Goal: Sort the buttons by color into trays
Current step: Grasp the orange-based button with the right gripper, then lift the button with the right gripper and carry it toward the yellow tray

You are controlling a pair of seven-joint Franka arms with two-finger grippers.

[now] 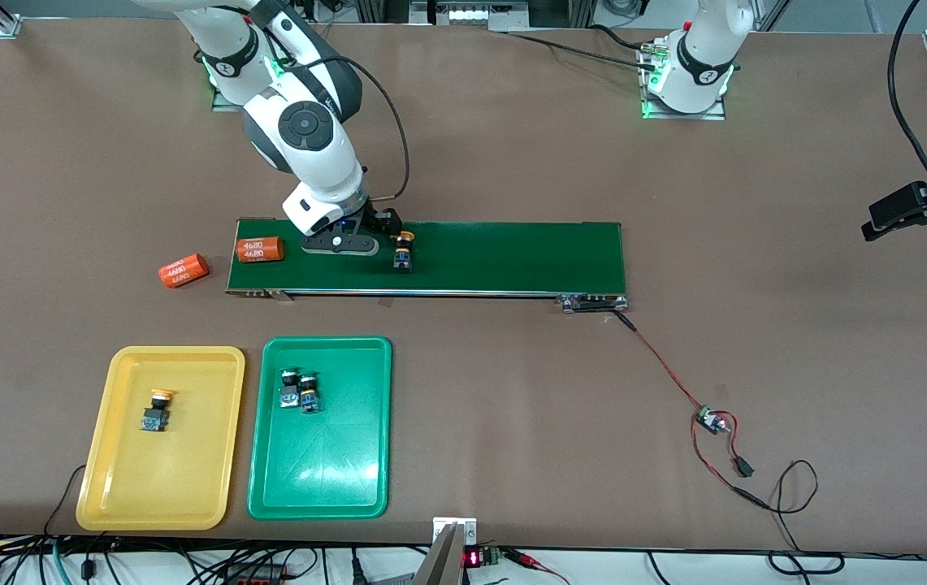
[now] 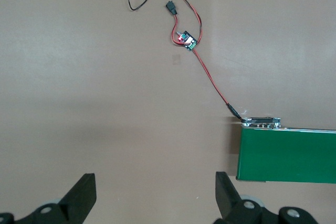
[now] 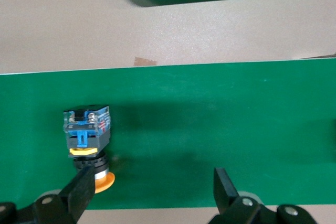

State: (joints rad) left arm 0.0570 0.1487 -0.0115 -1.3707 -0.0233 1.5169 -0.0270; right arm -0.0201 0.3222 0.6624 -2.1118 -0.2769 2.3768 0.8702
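Observation:
A yellow-capped button point(image 1: 405, 250) lies on its side on the dark green conveyor belt point(image 1: 512, 256). My right gripper point(image 1: 347, 242) hangs open low over the belt, beside that button, toward the right arm's end. In the right wrist view the button point(image 3: 86, 132) lies next to one finger point(image 3: 79, 192), outside the gap of the right gripper point(image 3: 152, 190). The yellow tray point(image 1: 118, 479) holds one yellow-capped button point(image 1: 157, 409). The green tray point(image 1: 325, 471) holds two green-capped buttons point(image 1: 299, 390) side by side. My left gripper point(image 2: 156, 192) is open over bare table by the belt's end point(image 2: 286, 153).
One orange cylinder point(image 1: 260, 249) lies on the belt near the right gripper; another point(image 1: 184, 270) lies on the table beside the belt. A red-and-black wire runs from the belt to a small circuit board point(image 1: 711, 418). My left gripper point(image 1: 918, 207) juts in at the right of the front view.

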